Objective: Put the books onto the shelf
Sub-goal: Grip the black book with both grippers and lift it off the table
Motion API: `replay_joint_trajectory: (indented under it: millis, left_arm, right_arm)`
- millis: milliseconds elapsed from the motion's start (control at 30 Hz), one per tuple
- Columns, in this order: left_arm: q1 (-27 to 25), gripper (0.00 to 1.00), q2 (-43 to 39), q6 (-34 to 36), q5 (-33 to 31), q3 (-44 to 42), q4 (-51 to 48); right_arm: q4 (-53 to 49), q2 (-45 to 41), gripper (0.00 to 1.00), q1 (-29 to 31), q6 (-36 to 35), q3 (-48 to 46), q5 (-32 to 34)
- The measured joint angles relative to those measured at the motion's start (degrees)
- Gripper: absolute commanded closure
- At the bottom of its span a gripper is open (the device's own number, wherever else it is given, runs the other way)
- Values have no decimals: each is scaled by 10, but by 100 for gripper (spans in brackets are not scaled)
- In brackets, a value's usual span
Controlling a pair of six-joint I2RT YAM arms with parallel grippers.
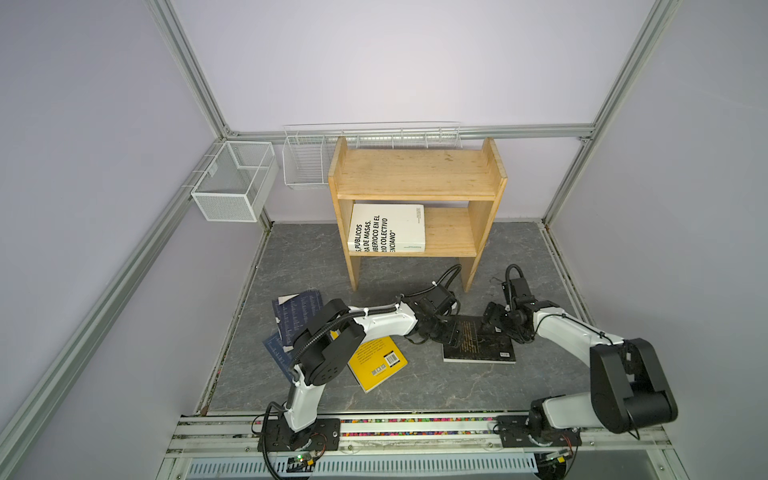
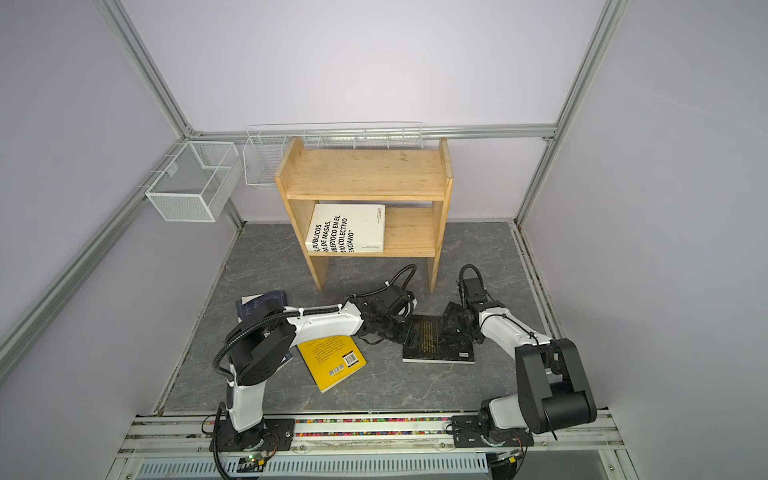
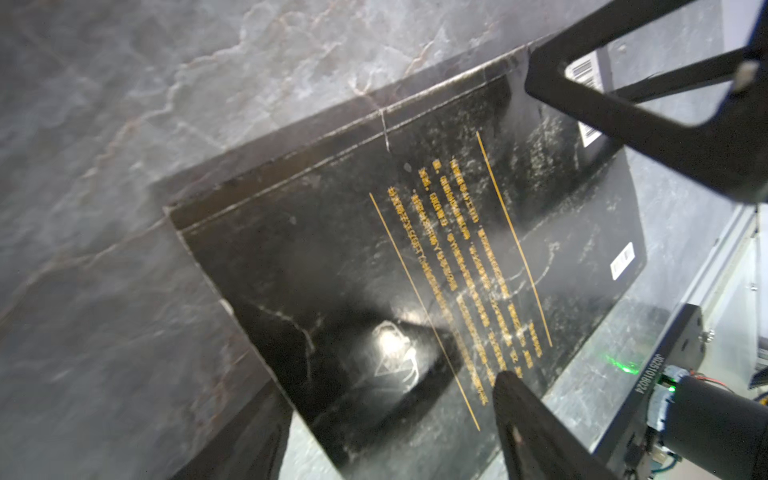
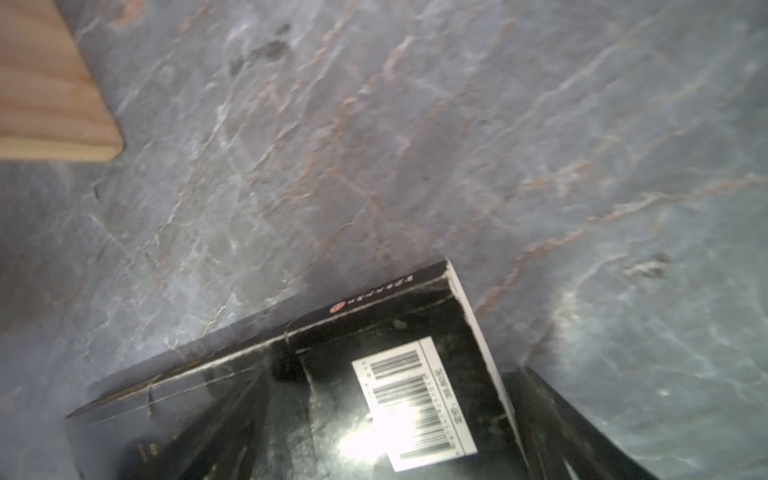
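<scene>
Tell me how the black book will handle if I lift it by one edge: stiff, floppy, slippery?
The black book shows glare on its cover, so it is probably slick to grip. Its creased cover edge suggests a paperback that may sag when held by one edge. It lies flat on the table, so getting under it could be awkward.

The shelf (image 1: 415, 170) is pale pine. The white book (image 1: 388, 228) carries bold black lettering; the black book (image 1: 482, 345) has gold text between gold lines (plus a white barcode label). The yellow book (image 1: 376, 361) shows black print, the navy books (image 1: 299, 311) fine pale print. The floor (image 1: 436, 390) is grey, marble-veined; the baskets (image 1: 224, 205) white.
</scene>
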Motion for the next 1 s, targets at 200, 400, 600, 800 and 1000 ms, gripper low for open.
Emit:
replay_joint_trajectory:
  millis: [200,400,600,800,1000]
  left_arm:
    - [-5,24,-64,-5,-34,-43,-23]
    - [-6,23,-157,-17,-78,-72,-36]
    - [-15,23,-225,-20,-103,-93,-27]
    - [-32,22,-272,-28,-111,-126,21]
    - [-32,17,-375,-52,-186,-182,8]
  right_arm:
    - [41,5,11,51,5,-5,-3]
    - [54,8,11,121,25,-2,-8]
    - [79,48,11,184,59,40,-49]
    - [116,94,11,230,69,93,-118]
    - [118,148,11,265,70,146,-137]
